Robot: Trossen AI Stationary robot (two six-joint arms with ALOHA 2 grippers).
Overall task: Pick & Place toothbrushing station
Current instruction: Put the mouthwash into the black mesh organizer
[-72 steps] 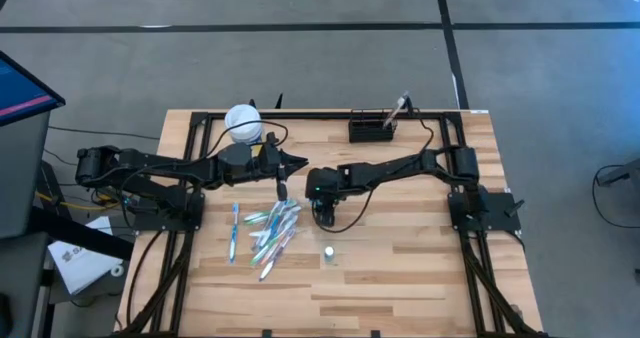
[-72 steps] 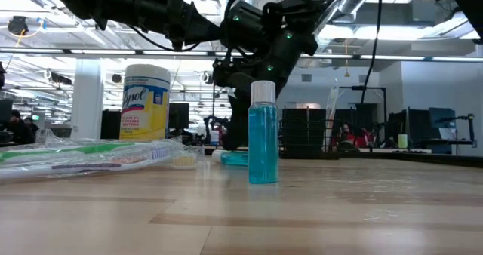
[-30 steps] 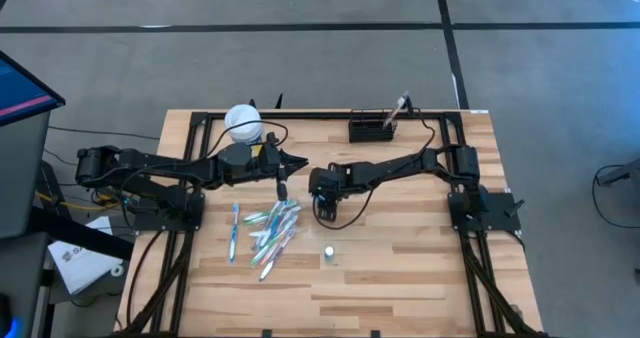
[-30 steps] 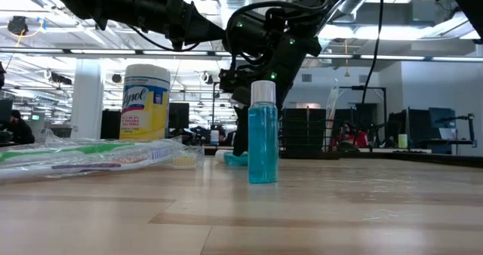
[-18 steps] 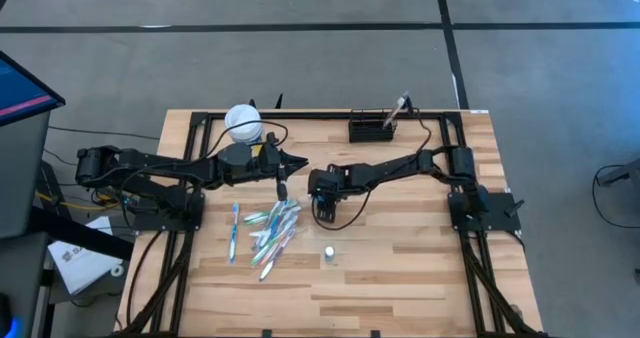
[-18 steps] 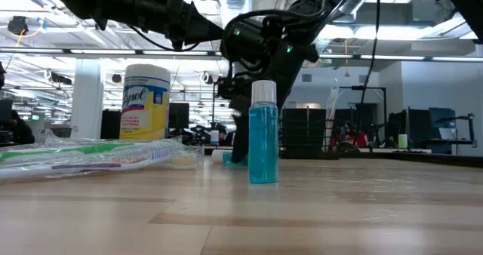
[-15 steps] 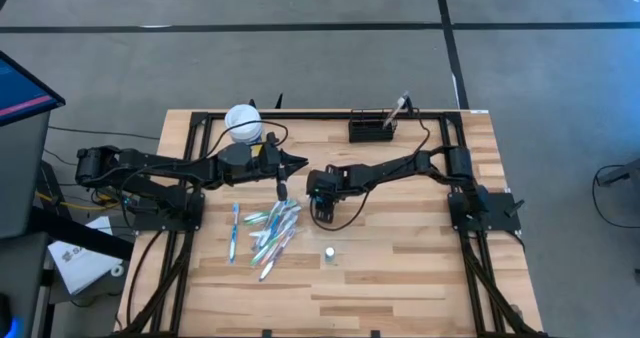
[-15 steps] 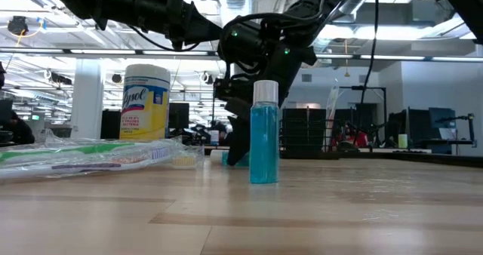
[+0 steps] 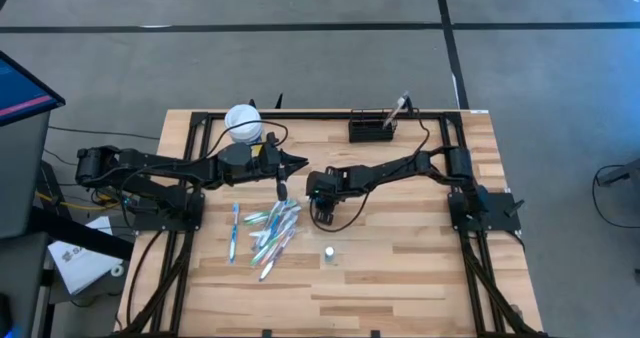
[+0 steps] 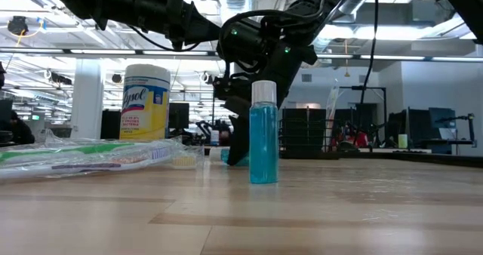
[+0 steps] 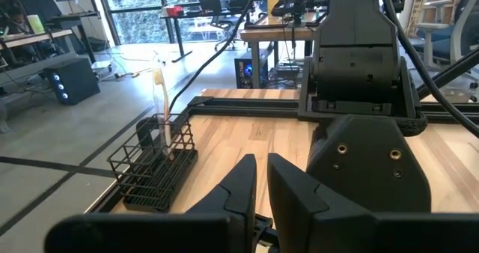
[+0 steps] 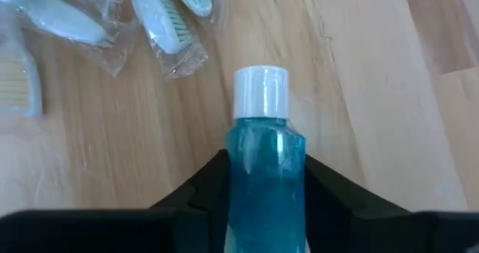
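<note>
The black wire-mesh caddy (image 9: 370,130) stands at the table's far edge with one toothbrush (image 9: 403,105) upright in it; it also shows in the left wrist view (image 11: 150,171). My right gripper (image 9: 320,215) is at the table's middle, pointing down, part open around a small blue bottle with a white cap (image 12: 266,156). A second blue bottle (image 9: 328,251) stands upright nearer the front (image 10: 263,132). My left gripper (image 9: 300,163) is shut and empty, held above the table left of the right gripper (image 11: 258,189). My right gripper has the blue bottle's body (image 12: 266,186) between its two fingers (image 12: 202,189), one on each side. The fingers come from above and lie along the bottle. The white cap (image 12: 260,92) sticks out past the fingers along the table top. In the low view the bottle is at table level.
A pile of wrapped toothbrushes (image 9: 270,228) lies left of the right gripper. A white round tub with a yellow label (image 9: 243,121) stands at the far left. Black frame rails run along the table's sides (image 9: 195,138).
My right gripper has shifted a little toward the table's left edge, staying low over the table at the lying blue bottle. The left arm and the standing bottle have kept still.
</note>
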